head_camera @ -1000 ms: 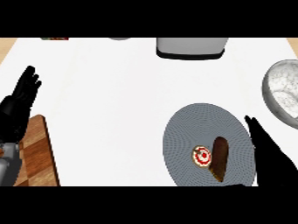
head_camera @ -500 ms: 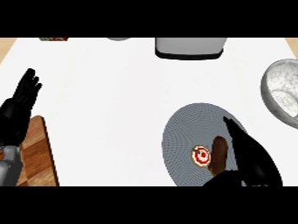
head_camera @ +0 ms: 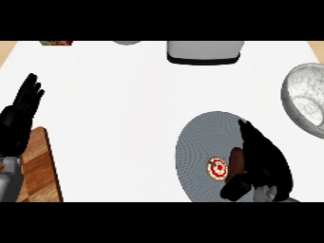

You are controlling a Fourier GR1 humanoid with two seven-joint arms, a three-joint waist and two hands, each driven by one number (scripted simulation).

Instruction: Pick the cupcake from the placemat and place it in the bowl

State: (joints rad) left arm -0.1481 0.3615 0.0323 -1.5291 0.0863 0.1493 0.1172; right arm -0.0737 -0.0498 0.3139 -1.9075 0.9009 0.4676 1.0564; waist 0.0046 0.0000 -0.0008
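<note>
The cupcake (head_camera: 220, 168) sits on the round grey placemat (head_camera: 199, 147), near its middle. Its top is white with a red ring and a red dot in the middle, and a separate long brown thing lies just to the right. The placemat is flat and has a fine woven look, like tiny dots in rows. The right hand (head_camera: 266, 163) is black and lies over the right part of the placemat, just beside the cupcake and touching the brown thing. Its fingers point up and away, and its thumb bends in below the cupcake, so the hand is partly wrapped round the brown thing but has not closed on it. The bowl (head_camera: 311, 102) is at the right edge of the view, well apart from the cupcake. It is round and deep, with a grey and white marble look, full of thin wiggly lines. The left hand (head_camera: 17, 121) is black too and rests at the left edge with its fingers straight up and relaxed, holding nothing. Below it is a brown wooden board (head_camera: 42, 166) with smooth grain. The counter (head_camera: 122, 104) is plain white and smooth. At the far edge sits a light grey box-like thing with a dark base (head_camera: 204, 51); I cannot tell what it is. A small red and green thing (head_camera: 55, 42) peeks in at the top left.
</note>
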